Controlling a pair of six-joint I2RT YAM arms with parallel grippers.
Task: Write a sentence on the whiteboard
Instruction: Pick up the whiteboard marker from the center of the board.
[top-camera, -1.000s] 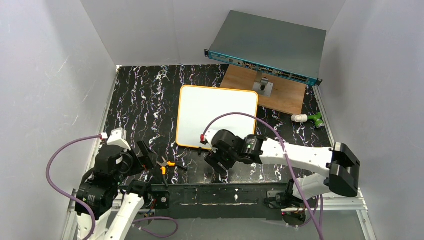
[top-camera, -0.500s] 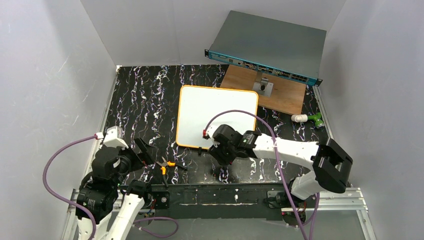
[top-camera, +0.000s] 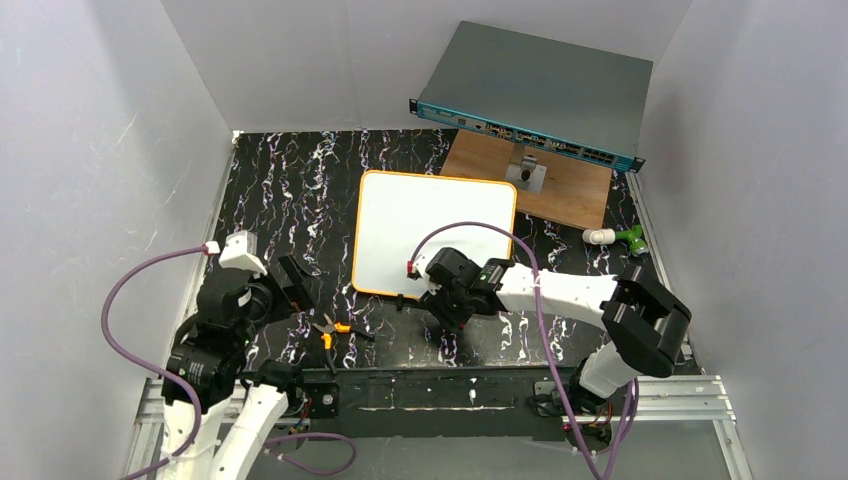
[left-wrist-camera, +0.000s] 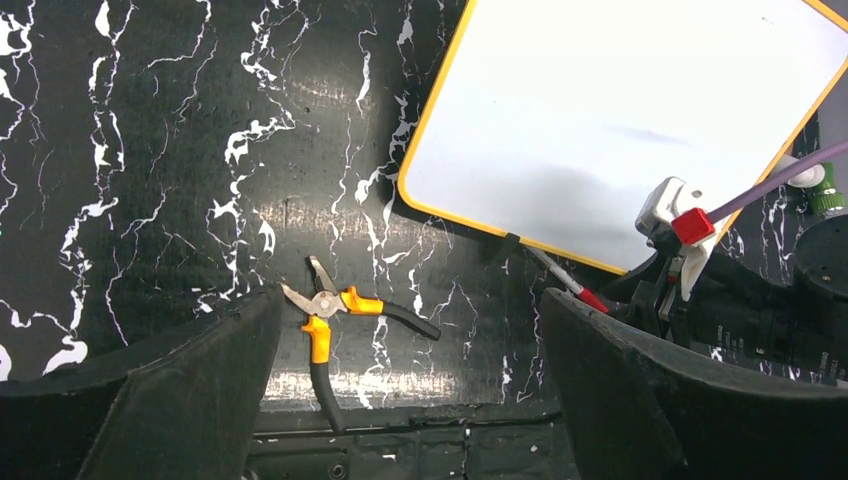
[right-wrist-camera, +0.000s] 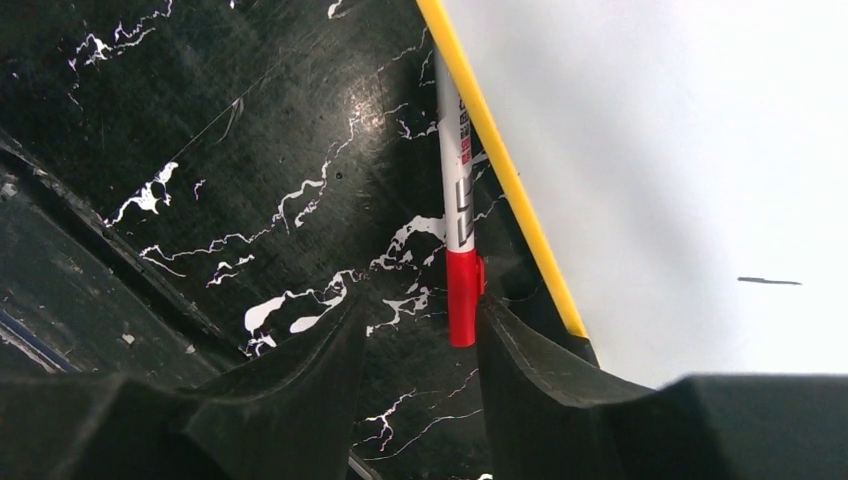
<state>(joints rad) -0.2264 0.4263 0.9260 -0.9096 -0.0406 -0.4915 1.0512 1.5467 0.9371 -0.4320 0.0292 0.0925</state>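
Observation:
The whiteboard (top-camera: 435, 232) lies flat in the middle of the table, white with an orange rim. No red sentence shows on it, only a small dark stroke (right-wrist-camera: 770, 281). A white marker with a red cap (right-wrist-camera: 457, 230) lies on the table along the board's near edge; it also shows in the left wrist view (left-wrist-camera: 566, 280). My right gripper (top-camera: 442, 305) is open and low over the marker's cap end, with the red cap (right-wrist-camera: 463, 297) between its fingers, close to the right finger (right-wrist-camera: 540, 370). My left gripper (top-camera: 292, 288) is open and empty, left of the board.
Orange-handled pliers (top-camera: 333, 329) lie on the table near the front edge, below my left gripper (left-wrist-camera: 335, 310). A grey rack box with a teal front (top-camera: 535, 90) stands at the back over a wooden board (top-camera: 565, 190). A green and white item (top-camera: 618, 237) lies at the right.
My right gripper has moved down at the whiteboard's near edge, over the marker. My left gripper has moved a little forward.

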